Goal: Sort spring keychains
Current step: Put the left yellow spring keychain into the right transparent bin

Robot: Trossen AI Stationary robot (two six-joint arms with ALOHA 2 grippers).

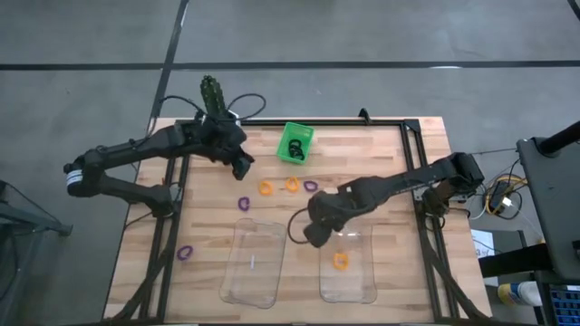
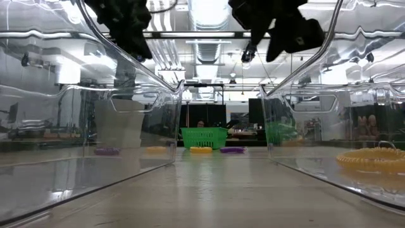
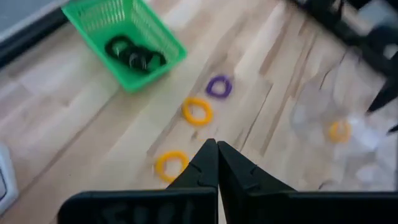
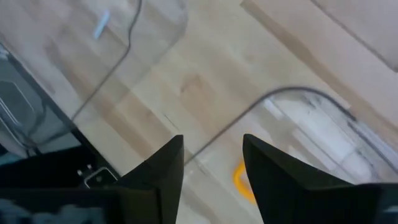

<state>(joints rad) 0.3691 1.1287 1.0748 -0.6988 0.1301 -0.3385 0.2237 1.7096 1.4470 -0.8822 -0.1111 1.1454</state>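
Three purple keychains lie flat on the wood: one (image 1: 244,202) off the left tray's far corner, one (image 1: 311,186) mid-table, one (image 1: 185,254) at the left. Two orange ones (image 1: 265,188) (image 1: 293,185) lie between them. Black ones (image 3: 134,55) sit in the green basket (image 1: 295,143). One orange keychain (image 1: 340,261) lies in the right clear tray (image 1: 362,281). My left gripper (image 1: 245,167) hangs shut and empty above the table, short of the nearest orange keychain (image 3: 171,165). My right gripper (image 1: 315,237) is open and empty over the right tray's far left corner (image 4: 280,93).
A second clear tray (image 1: 254,263) stands left of the first, with only a small pale scrap (image 1: 251,263) in it. A black cable (image 1: 297,222) curls by the right gripper. A dark frame (image 1: 412,136) borders the table's far and right sides. Bare wood lies between the trays.
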